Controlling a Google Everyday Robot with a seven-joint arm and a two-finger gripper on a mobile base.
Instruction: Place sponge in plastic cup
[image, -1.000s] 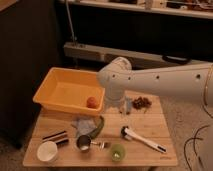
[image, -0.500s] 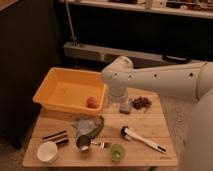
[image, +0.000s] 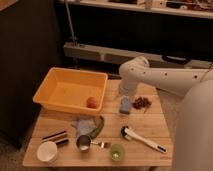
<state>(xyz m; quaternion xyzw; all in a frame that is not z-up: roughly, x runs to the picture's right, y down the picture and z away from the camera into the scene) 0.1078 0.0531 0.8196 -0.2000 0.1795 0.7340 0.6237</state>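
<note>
Camera view: we see the gripper (image: 125, 97) at the back right of the table (image: 150, 122), directly over the sponge (image: 125, 106). We cannot tell if it is open, closed or gripping. The sponge sits beside the yellow bin (image: 60, 86). The plastic cup (image: 117, 152) stands near the front edge, well apart from the sponge and right of the metal cup (image: 83, 143).

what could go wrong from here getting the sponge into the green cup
The hand is right over the sponge, with a red cluster close beside it: a grasp could nudge that. The cup looks barely wider than the sponge and stands near the front edge of the table, so a slightly off drop could tip it or push it off.
</note>
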